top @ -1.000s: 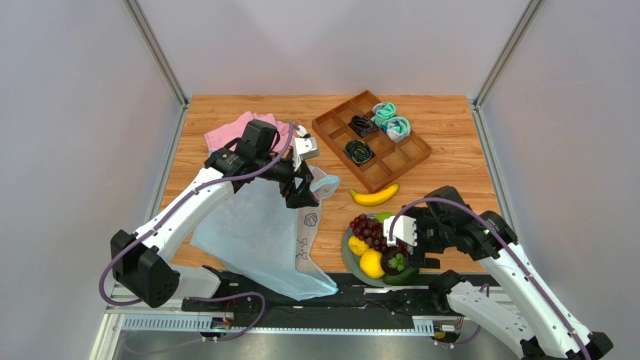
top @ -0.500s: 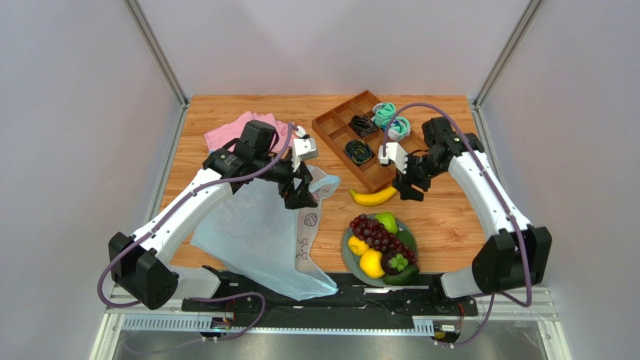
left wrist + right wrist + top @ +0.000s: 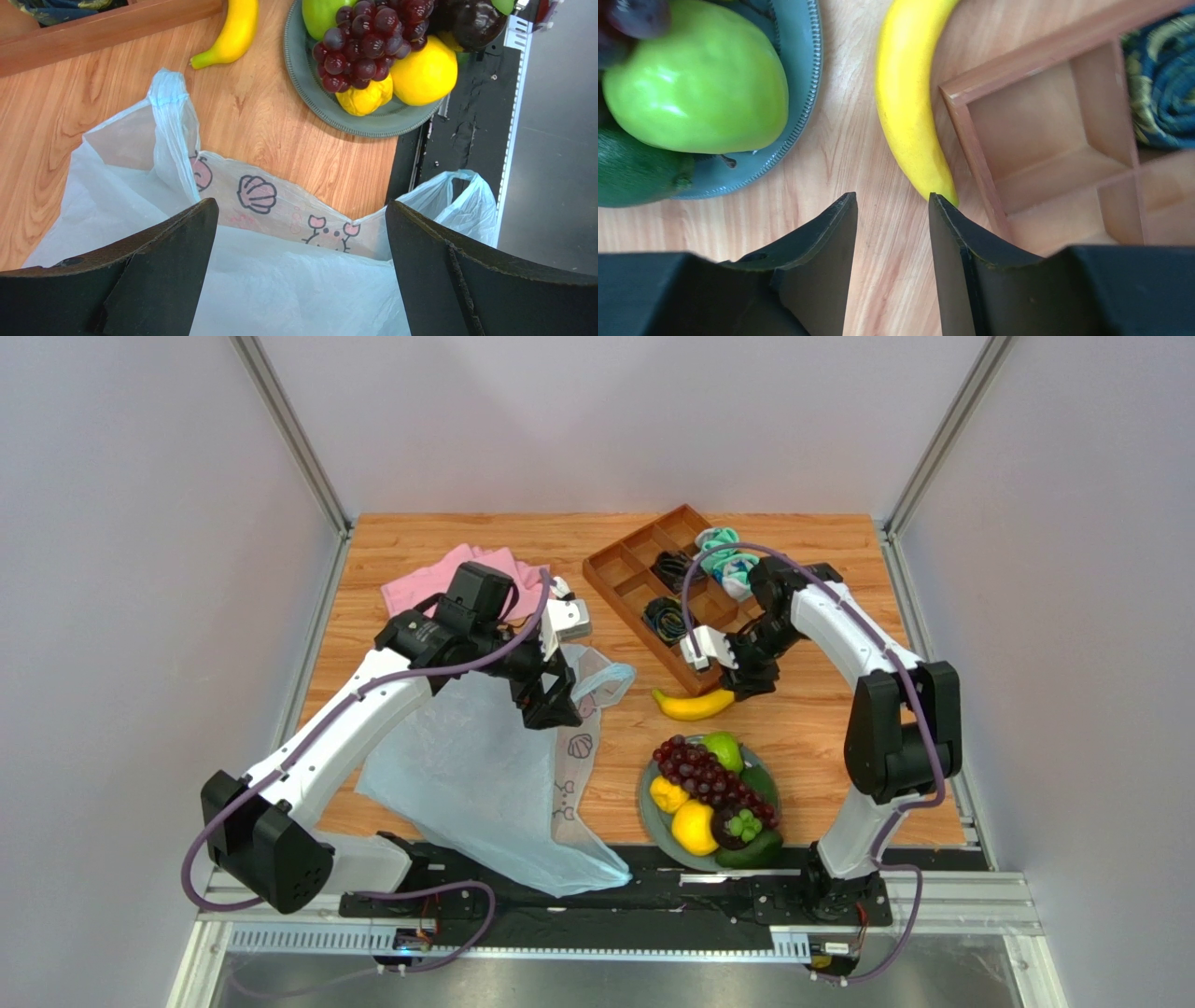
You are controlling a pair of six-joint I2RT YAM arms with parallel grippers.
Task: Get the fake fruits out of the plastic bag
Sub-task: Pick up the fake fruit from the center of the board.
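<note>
a second ago my right gripper [image 3: 892,203] hung over the plate [image 3: 644,805] in the lower centre of the top view. now that arm has swung up to the middle right, and the gripper sits low over the tabletop [image 3: 828,742], between the plate and the wooden tray [image 3: 751,633]. its jaws have come in from wide to a narrow gap. in the wrist view only bare wood shows in that gap, so i am gripping nothing. the tip of the banana [image 3: 906,105] lies right at the finger on the right of that frame, not between the two, so i judge this closing will miss unless i shift across.

my left gripper [image 3: 298,227] has hardly moved. it stays spread wide open above the plastic bag [image 3: 477,770], which lies limp at the centre left.

the fake fruits [image 3: 701,798] i can see are all outside the bag. the apple [image 3: 723,751], grapes [image 3: 692,765], lemons [image 3: 694,828] and avocado [image 3: 748,851] are heaped on the plate, and the banana lies on the tabletop just above them. the bag looks flat, so i judge the emptying is nearly or fully done, though i cannot see inside it.
</note>
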